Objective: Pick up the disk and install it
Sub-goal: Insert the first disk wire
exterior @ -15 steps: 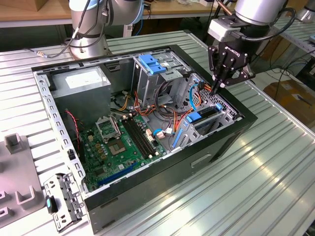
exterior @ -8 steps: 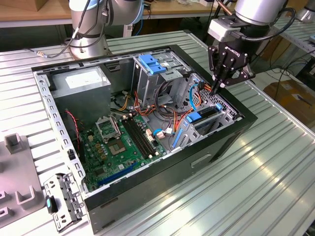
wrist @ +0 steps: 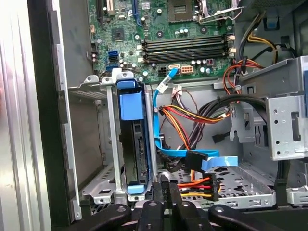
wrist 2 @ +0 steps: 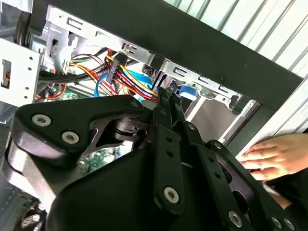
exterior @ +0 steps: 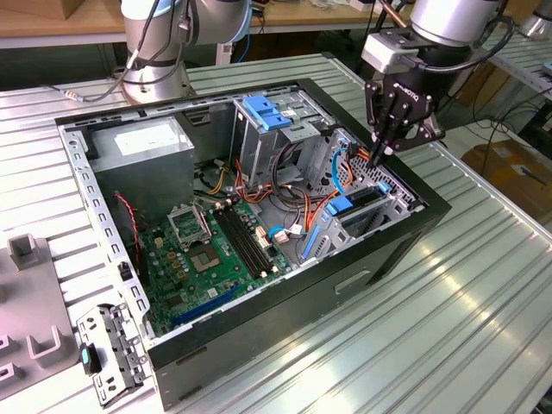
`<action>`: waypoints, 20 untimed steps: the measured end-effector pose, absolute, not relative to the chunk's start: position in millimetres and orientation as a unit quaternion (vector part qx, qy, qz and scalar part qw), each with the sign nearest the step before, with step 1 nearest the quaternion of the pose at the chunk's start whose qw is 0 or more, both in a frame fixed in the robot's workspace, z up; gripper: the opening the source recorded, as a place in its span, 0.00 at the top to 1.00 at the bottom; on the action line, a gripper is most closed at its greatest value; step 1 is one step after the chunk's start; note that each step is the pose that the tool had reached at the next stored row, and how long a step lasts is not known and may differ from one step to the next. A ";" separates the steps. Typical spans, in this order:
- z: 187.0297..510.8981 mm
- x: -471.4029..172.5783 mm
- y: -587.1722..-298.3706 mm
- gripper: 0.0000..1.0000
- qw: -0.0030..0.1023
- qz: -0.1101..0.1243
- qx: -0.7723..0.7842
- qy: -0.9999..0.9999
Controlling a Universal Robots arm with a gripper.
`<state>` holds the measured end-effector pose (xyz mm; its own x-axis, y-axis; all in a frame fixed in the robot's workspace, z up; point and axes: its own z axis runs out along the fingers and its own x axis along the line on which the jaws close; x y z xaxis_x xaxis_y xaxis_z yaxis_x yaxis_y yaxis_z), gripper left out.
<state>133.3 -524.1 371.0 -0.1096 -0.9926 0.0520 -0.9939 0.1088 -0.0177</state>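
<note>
The disk (exterior: 362, 200) sits on edge in the metal bay at the corner of the open computer case (exterior: 431, 216) on the exterior view's right, with its blue rail tabs at either end. In the first wrist view the disk (wrist: 138, 149) stands in that bay under a blue tab. My gripper (exterior: 378, 158) hangs just above the case beside the bay, over the orange and red cables. Its fingers are nearly shut in both wrist views (wrist 2: 166, 94) (wrist: 164, 183).
The green motherboard (exterior: 216, 250) lies in the middle of the case, with a grey power-supply box (exterior: 142, 142) at the far corner. A drive cage with a blue latch (exterior: 263, 112) stands at the back. Cable bundles (wrist: 192, 120) run beside the bay. A person's hand (wrist 2: 279, 154) rests by the case rim.
</note>
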 end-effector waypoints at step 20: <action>366.0 120.2 -529.0 0.84 0.009 0.026 0.694 -0.720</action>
